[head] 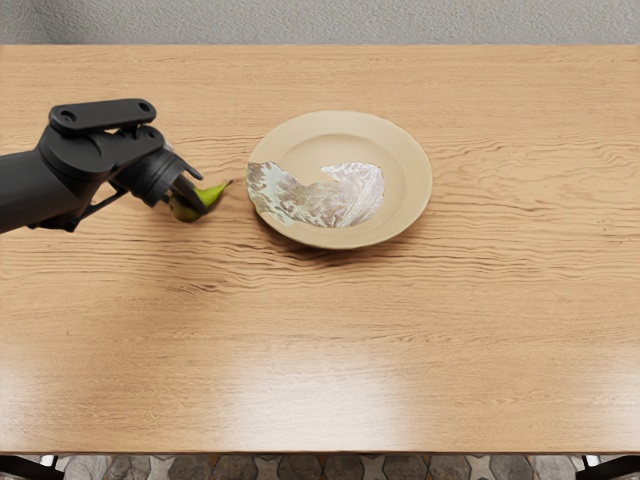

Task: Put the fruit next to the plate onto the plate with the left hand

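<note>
Bright even light, sharp simulator render, pale glare on the near table [320, 390], soft shadow under the plate [412, 160]

The left arm [35, 188] is stretching in from the left edge, its dark forearm lying nearly level and rising a little toward the wrist. A bulky black wrist housing [100, 135] is sitting above the left hand [172, 185], which is angling down and to the right. Its fingers [186, 178] are curling closed around the small green fruit [208, 196], whose pointed tip is sticking out beyond them.
</note>
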### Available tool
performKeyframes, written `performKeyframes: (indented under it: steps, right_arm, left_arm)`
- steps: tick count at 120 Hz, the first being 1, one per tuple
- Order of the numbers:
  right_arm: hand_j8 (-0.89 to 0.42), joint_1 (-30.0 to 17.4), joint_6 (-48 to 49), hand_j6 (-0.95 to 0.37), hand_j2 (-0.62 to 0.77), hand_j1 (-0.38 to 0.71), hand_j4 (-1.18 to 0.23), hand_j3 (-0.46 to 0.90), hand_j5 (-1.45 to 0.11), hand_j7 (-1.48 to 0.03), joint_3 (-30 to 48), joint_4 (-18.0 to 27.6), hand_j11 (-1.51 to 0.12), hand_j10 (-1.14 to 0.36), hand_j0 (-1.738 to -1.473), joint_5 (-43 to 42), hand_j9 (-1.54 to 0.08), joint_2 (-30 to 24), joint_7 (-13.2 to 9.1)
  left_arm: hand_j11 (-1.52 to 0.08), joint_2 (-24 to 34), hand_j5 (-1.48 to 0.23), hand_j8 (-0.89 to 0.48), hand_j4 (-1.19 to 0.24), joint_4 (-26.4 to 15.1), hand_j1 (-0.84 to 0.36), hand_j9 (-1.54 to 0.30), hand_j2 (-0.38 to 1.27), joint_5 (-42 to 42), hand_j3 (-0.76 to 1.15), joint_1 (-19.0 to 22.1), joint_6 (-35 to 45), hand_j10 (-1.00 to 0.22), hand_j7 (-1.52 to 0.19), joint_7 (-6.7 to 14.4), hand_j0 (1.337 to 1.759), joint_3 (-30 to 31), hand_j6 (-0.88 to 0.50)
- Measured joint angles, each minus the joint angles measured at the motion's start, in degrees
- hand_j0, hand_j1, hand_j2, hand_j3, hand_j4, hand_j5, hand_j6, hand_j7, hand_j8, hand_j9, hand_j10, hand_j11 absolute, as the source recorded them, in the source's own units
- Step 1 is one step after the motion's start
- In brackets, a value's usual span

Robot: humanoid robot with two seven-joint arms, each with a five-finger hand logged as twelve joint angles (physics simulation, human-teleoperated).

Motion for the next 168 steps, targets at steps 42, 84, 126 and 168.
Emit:
performKeyframes:
  steps: [42, 84, 126, 168]
  right_arm:
    - [-0.02, 0.00, 0.00, -0.02, 0.00, -0.33, -0.02, 0.00, -0.02, -0.02, 0.00, 0.00, -0.02, -0.02, -1.658, 0.00, -0.02, 0.00, 0.00]
    - [-0.02, 0.00, 0.00, -0.02, 0.00, -0.33, -0.02, 0.00, -0.02, -0.02, 0.00, 0.00, -0.02, -0.02, -1.658, 0.00, -0.02, 0.00, -0.01]
    - [-0.02, 0.00, 0.00, -0.02, 0.00, -0.33, -0.02, 0.00, -0.02, -0.02, 0.00, 0.00, -0.02, -0.02, -1.658, 0.00, -0.02, 0.00, -0.01]
    - [-0.01, 0.00, 0.00, -0.01, 0.00, -0.33, -0.02, 0.00, -0.02, -0.02, 0.00, 0.00, -0.02, -0.02, -1.658, 0.00, -0.02, 0.00, -0.01]
  left_arm:
    - [-0.96, 6.85, -0.98, -0.48, -0.73, -6.76, -0.37, -0.96, 0.67, -0.13, 0.00, -2.72, -2.86, -0.59, -0.97, 0.01, 1.656, -6.02, -0.62]
    - [-0.99, 10.04, -1.01, -0.46, -0.75, -9.30, -0.41, -1.00, 0.74, 0.02, 0.00, -2.91, -9.63, -0.56, -1.01, 0.01, 1.656, -14.28, -0.68]
    - [-1.04, 13.49, -1.05, -0.52, -0.78, -9.17, -0.42, -1.04, 0.84, 0.24, 0.00, 0.17, -18.86, -0.62, -1.05, 0.00, 1.655, -26.02, -0.75]
    - [-1.05, 10.80, -1.07, -0.58, -0.80, -6.78, -0.44, -1.06, 0.86, 0.56, 0.00, 1.54, -21.25, -0.63, -1.06, 0.02, 1.655, -29.95, -0.79]
